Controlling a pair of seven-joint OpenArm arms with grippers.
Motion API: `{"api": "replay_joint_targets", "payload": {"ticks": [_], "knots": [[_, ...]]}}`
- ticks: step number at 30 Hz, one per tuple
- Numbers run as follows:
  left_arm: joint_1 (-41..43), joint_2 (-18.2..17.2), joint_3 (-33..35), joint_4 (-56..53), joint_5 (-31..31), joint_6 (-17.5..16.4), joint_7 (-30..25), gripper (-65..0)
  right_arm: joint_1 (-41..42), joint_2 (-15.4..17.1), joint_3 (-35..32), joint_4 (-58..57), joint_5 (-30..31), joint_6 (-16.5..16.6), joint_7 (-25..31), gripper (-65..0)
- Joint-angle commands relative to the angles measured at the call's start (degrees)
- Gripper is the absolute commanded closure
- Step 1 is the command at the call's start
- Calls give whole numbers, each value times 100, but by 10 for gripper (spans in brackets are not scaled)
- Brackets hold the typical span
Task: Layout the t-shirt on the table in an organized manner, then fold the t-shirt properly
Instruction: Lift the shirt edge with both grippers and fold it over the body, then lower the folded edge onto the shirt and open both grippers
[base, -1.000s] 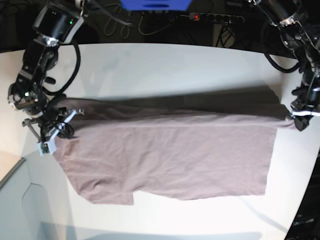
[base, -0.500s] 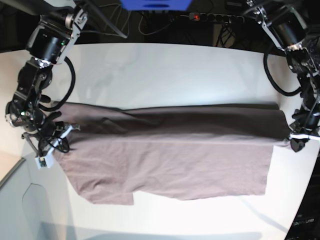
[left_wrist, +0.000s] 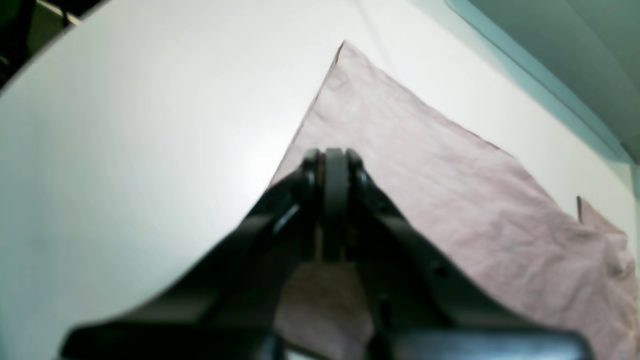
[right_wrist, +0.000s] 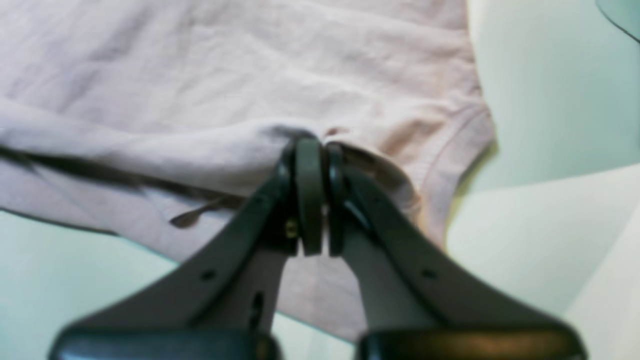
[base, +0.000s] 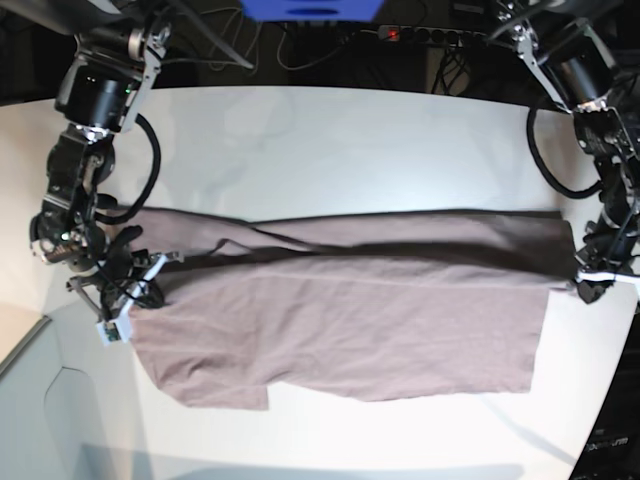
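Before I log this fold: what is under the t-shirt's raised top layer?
Under the lifted layer of the t-shirt, pinched by the left gripper and right gripper, only more shirt shows. The table beneath is covered.

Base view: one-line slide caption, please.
Both pincers, left and right, pinch opposite ends of the t-shirt stretched across the table.

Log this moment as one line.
left gripper: shut on t-shirt | right gripper: shut on t-shirt | fold: top edge lifted over table
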Motion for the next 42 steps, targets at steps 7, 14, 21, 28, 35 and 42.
{"api": "replay_joint_targets", "payload": {"ticks": [7, 14, 21, 28, 35, 42], "knots": [[-186, -321, 364, -199, -69, -49, -95, -152, 92, 179, -240, 94, 57, -3, 108, -148], [-177, -436, 610, -172, -69, -14, -139, -371, 83, 179, -187, 120, 57, -3, 135, -333], [130, -444, 575, -163, -113, -14, -147, -415, 83, 135, 358, 129, 66, -3, 152, -336], [447, -400, 145, -199, -121, -49, -147, -415, 83, 100, 727, 129, 84, -728, 521, -336], [631, -409, 13, -216, -121, -67, -147, -415, -286, -111, 824, 111, 66, -2865, 1963, -336], [631, -409, -128, -225, -86, -67, -147, -415, -304, -102, 824, 103, 66, -3137, 2077, -336]]}}
